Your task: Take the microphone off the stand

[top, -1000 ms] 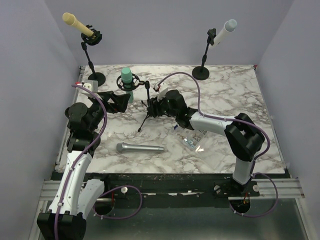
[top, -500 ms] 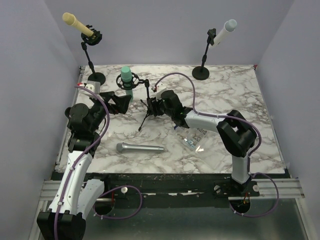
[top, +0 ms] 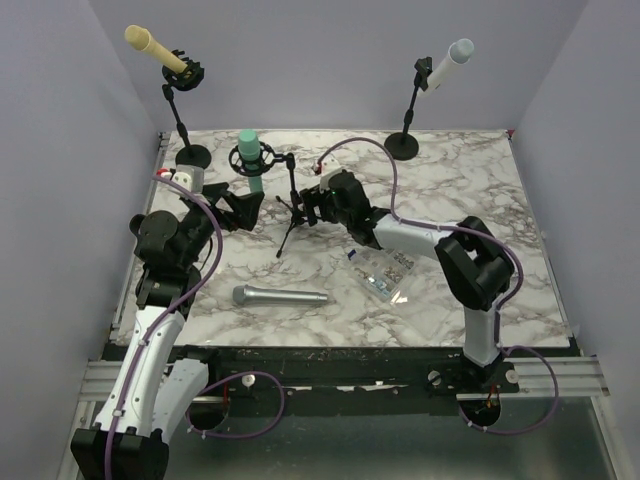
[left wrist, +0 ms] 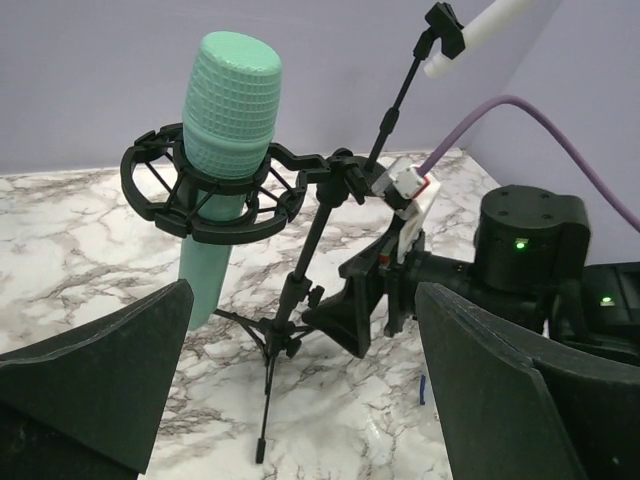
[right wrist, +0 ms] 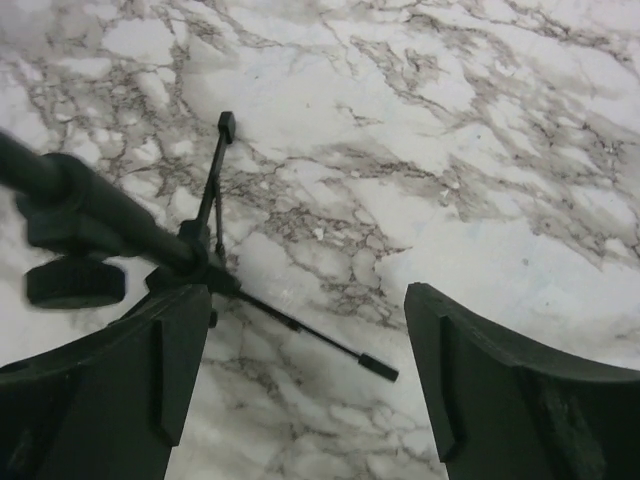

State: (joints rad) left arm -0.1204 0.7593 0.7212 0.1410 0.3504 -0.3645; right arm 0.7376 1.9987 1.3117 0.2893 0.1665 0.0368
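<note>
White arm links [top: 150,345], black joints [top: 480,268] and fingers [left wrist: 500,380], looping purple cables [left wrist: 510,101], small green lights [left wrist: 519,243].

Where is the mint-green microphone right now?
Top view: the mint-green microphone sits in the shock mount of the tripod stand, rear left of the marble table, just beyond the open left end effector.

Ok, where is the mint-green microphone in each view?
Top external: mint-green microphone left of centre, toward the back.
Left wrist: upper left, upright.
Right wrist: not in it.
Shared landmark: black tripod stand, seen in all three.
</note>
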